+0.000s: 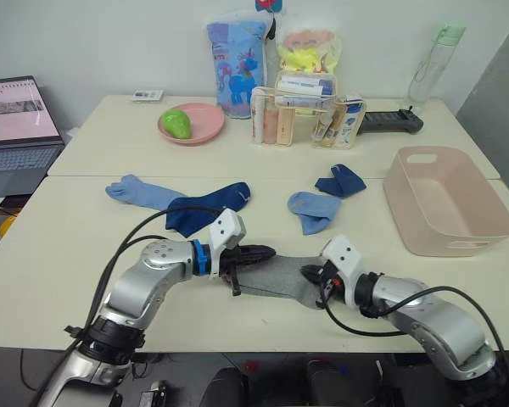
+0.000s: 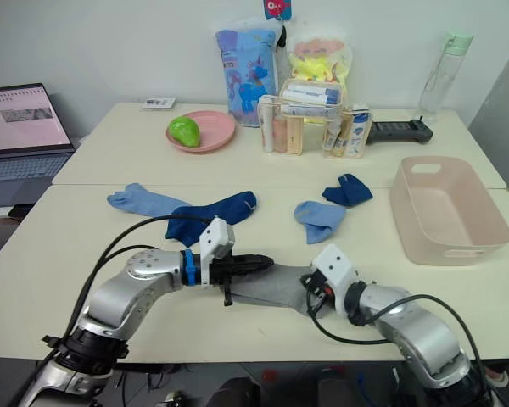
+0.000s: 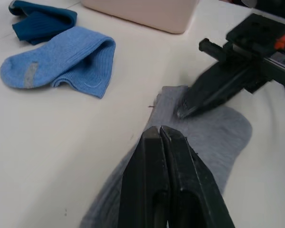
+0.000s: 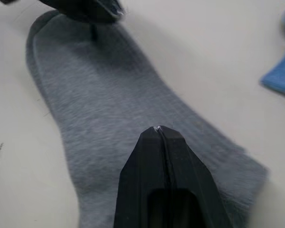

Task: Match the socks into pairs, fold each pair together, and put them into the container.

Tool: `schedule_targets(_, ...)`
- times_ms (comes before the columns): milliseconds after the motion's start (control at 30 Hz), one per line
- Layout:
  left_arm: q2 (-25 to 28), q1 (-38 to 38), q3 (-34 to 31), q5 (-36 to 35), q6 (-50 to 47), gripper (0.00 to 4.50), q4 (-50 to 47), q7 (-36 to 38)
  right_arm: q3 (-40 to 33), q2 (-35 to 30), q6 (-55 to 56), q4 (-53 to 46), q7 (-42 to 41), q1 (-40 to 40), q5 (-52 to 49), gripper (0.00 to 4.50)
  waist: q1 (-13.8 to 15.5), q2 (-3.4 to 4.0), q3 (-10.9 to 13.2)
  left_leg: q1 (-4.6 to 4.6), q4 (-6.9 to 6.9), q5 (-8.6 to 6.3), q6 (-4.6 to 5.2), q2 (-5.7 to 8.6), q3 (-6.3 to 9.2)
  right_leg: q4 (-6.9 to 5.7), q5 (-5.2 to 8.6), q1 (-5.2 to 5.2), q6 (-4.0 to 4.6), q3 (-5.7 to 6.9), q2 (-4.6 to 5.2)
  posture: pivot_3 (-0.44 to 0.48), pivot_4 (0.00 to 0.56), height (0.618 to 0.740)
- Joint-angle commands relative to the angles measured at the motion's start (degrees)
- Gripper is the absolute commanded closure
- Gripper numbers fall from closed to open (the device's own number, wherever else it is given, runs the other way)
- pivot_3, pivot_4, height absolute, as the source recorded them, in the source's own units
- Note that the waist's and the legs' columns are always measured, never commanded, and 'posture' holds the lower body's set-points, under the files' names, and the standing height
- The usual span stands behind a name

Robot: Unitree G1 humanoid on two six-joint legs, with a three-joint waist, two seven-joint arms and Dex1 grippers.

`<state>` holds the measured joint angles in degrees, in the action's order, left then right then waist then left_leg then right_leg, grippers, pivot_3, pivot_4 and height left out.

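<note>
Left eye view: a grey sock (image 1: 282, 273) lies flat on the cream table (image 1: 59, 246), low and centre in the frame, with the left gripper (image 1: 256, 253) over one end and the right gripper (image 1: 312, 273) over the other. Both wrist views show each set of jaws pressed together, tips resting on or just over the fabric and pinching nothing that can be made out. Whether one grey sock or two stacked lie there cannot be told. Above it in the frame sit a navy sock (image 1: 205, 209) and a light blue sock (image 1: 141, 192) to the left, a second light blue sock (image 1: 312, 209), folded over, and a second navy sock (image 1: 341, 180) near centre. At right the pale pink container (image 1: 446, 200) stands with nothing in it. The socks look light, limp and thin; they should crease readily and drag across the table rather than lift from a poke. A pinch on the ribbed cuff or toe edge, gathering the layers, looks the surest hold.
</note>
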<state>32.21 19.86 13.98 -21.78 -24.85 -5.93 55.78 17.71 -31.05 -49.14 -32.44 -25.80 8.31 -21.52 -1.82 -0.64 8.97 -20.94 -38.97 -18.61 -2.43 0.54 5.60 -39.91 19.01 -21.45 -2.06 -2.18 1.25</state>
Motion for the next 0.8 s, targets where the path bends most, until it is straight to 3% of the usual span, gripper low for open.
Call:
schedule_targets(33,1.0,-0.5,0.3,3.8,3.2,4.5,2.9,0.3,-0.1,-1.6,0.9,-1.8,-2.3,-1.6,0.1,4.46,0.1,-0.01,0.0,-0.02,0.0,0.0,0.0,0.0,0.01,0.04,0.0,0.0,0.0,0.01,0.0,0.0,0.15,0.703)
schedule_targets(333,6.0,-7.9,-2.1,5.1,0.4,4.5,0.6,0.1,-5.5,-4.5,1.2,-5.9,-2.2,-8.7,-0.4,4.46,0.0,0.0,0.0,0.08,0.01,-0.01,0.01,-0.02,0.07,0.01,0.0,0.1,0.0,0.03,0.02,0.0,0.15,0.703)
schedule_targets(500,5.9,-9.2,-5.2,-1.1,-3.0,4.5,-7.2,2.1,-9.6,-0.2,4.8,-7.1,-2.3,-7.7,-3.1,4.46,0.0,-0.01,0.0,0.06,0.01,-0.01,0.01,-0.02,0.07,0.01,0.0,0.07,-0.01,0.03,0.01,0.0,0.15,0.703)
schedule_targets(667,4.8,-6.3,-4.4,-1.9,-5.1,4.5,-9.5,1.3,-7.1,2.8,6.9,-1.6,0.3,-4.8,1.5,4.46,0.1,-0.07,0.1,0.04,0.01,-0.01,0.01,-0.01,0.08,0.0,0.0,0.07,0.0,0.05,0.01,0.0,0.15,0.703)
schedule_targets(800,3.6,-5.9,-0.7,4.4,-0.2,4.5,-1.7,0.1,-4.2,4.2,8.5,3.3,2.1,-3.3,6.3,4.46,0.1,-0.07,0.1,0.03,0.01,0.0,0.0,0.01,0.06,0.02,0.0,0.06,0.0,0.04,0.01,0.0,0.15,0.703)
